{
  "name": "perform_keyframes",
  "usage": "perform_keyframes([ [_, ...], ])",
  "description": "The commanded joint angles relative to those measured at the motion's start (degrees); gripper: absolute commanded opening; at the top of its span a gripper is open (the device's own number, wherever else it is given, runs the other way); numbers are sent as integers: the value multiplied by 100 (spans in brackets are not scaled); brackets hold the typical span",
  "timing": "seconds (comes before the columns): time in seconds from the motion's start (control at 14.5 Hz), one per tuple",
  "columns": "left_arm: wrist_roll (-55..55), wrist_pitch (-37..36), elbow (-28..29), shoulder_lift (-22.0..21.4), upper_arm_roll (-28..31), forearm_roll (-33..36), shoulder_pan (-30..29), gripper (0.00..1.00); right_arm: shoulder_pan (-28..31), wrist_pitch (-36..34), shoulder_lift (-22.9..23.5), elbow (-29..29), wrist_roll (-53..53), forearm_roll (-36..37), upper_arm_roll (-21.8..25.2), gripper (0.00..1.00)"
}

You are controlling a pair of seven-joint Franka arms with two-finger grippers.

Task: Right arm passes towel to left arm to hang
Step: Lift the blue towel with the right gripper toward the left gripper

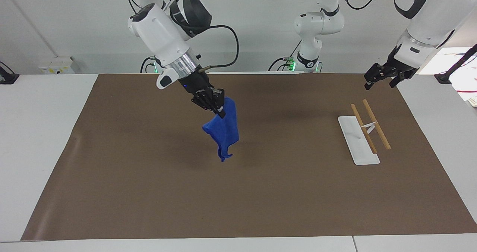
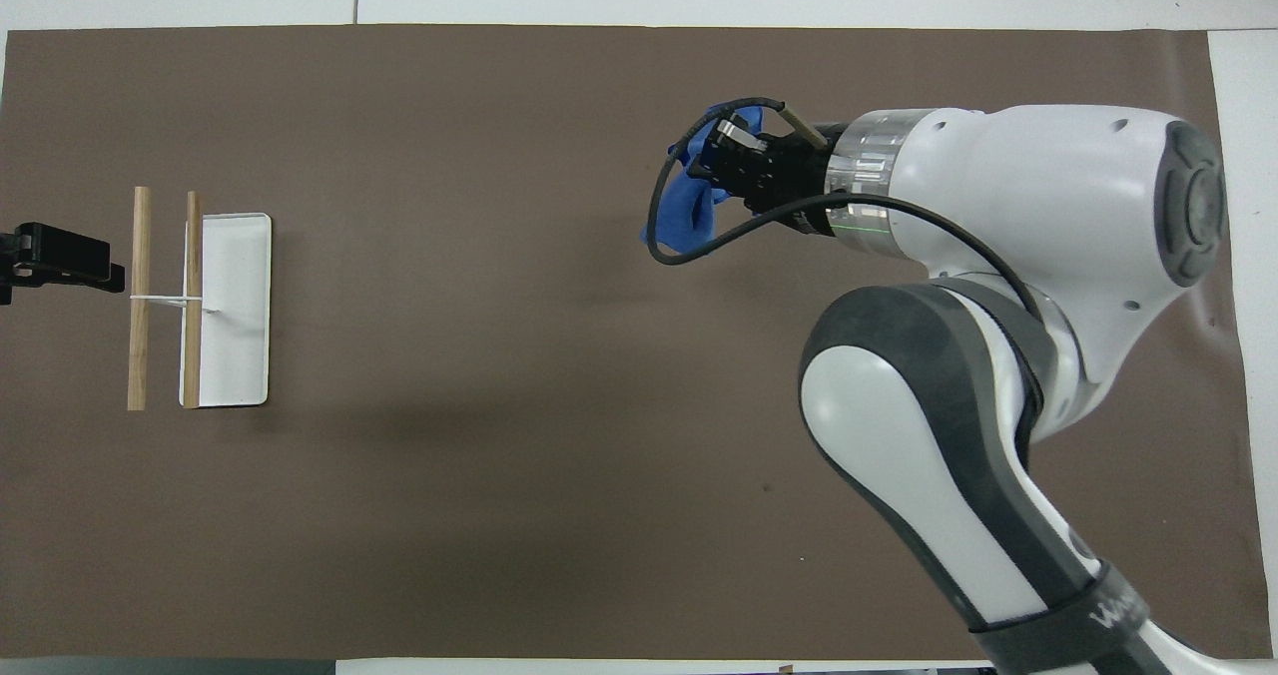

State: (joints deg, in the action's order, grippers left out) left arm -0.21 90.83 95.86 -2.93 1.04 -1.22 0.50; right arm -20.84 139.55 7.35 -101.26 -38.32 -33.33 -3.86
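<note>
From my console, the right gripper (image 1: pixel 218 108) was clamped on the top edge of the towel (image 1: pixel 223 132), both up in the air over the middle of the brown mat (image 1: pixel 238 192), a bit toward the right arm's end. The towel hung bunched and limp under the fingers, its bottom tip clear of the mat. In the overhead view the gripper (image 2: pixel 721 156) and its looping black cable (image 2: pixel 659 246) covered most of the cloth (image 2: pixel 689 211); I only saw a blue strip.

The right arm (image 1: pixel 164 39) reached in tilted, wrist pointing toward the left arm's end.

The left gripper (image 1: pixel 380 78) waited with fingers spread, holding nothing, over the mat's edge at the left arm's end. The left arm (image 1: pixel 425 24) was parked above it.

The rack (image 1: pixel 359 140) sat on the mat just below that gripper: white base plate, two wooden rails (image 1: pixel 376 129) on a thin white stand. Nothing lay on the mat between towel and rack.

One white arm base stood at the robots' edge.
</note>
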Motion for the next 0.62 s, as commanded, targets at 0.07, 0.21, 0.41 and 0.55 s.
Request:
perform_keyframes([
  [0.07, 39, 93, 169, -138, 19, 78, 29, 100, -385, 624, 750, 862, -937, -849, 17, 0],
  [0.21, 39, 93, 169, -138, 19, 78, 29, 100, -700, 1151, 882, 898, -1518, -1348, 8, 0],
  [0.41, 39, 137, 161, -129, -33, 78, 142, 100, -1114, 1601, 917, 907, -2168, -2245, 8, 0],
  [0.55, 30, 93, 169, -138, -33, 78, 283, 100, -1238, 1838, 944, 959, -2661, -2554, 8, 0],
])
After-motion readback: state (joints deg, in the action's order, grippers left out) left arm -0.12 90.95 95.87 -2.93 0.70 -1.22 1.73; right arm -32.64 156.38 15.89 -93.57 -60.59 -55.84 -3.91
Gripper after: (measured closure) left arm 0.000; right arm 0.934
